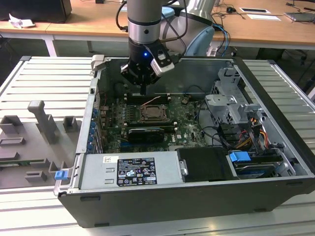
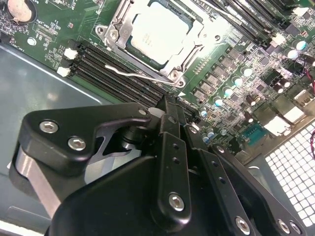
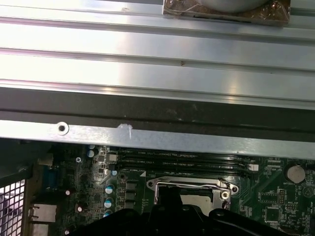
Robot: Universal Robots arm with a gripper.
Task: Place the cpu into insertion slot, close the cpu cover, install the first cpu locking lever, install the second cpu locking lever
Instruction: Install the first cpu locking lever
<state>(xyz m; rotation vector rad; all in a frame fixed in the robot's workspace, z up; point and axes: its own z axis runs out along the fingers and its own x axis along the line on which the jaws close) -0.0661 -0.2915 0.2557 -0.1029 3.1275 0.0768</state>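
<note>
Sitting in the insertion slot (image 2: 160,42) is the cpu (image 2: 158,33), cover frame (image 2: 118,22) down around it, on the green motherboard (image 2: 236,59). Gripper (image 2: 167,114) hovers just beside the socket, over the memory slots (image 2: 113,69), jaws pressed together, empty.

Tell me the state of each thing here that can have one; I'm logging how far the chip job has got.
Chip: seated in the socket, face up.
Socket: filled by the chip.
Cover frame: down flat around the chip.
Locking lever: raised, sticking out over the memory slots; not hooked.
Pincer: shut, holding nothing, above the memory slots.
Computer case: side open.
</note>
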